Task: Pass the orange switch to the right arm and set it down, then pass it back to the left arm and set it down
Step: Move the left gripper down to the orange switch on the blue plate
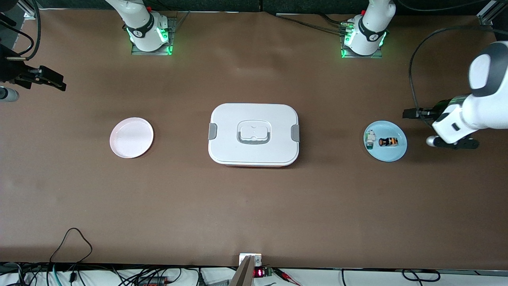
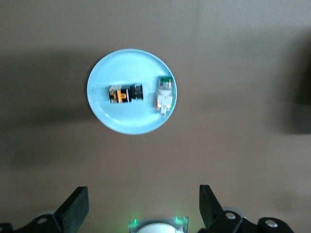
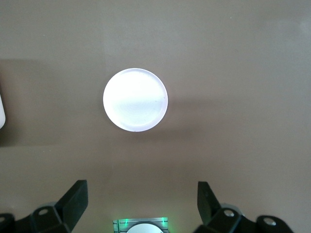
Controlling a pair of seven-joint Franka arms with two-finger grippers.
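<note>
box (image 3: 1, 110) cut off at right wrist view's edge; right end effector (image 1: 39, 77) partly cropped.

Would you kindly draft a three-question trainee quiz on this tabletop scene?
1. True or false: the orange switch lies on the blue plate.
2. What shares that plate: A) a white-and-teal part, B) a screw, C) a coin?
3. What stands between the blue plate and the pink plate?
4. Key: 1 true. 2 A. 3 the box, lid on. Left claw and right claw are open.
</note>
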